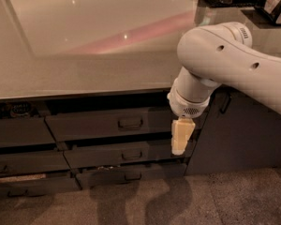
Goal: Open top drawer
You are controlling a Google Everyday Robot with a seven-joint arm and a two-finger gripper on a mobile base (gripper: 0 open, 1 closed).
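The gripper (181, 136) is hovering at the top drawer's (84, 124) right end; open or closed, I can't tell. It's looking rigid, probably heavy, so I'm eyeing the loop handle (130, 123).

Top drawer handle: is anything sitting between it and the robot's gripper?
Nothing visible. The gripper hangs in front of the right end of the top drawer, to the right of the handle, and only bare drawer front shows between them.

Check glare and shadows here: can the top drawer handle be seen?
Camera view: pink glare streak on the counter only; top drawer dim under the overhang, handle visible; claw hangs right of the handle, soft shadows on the floor.
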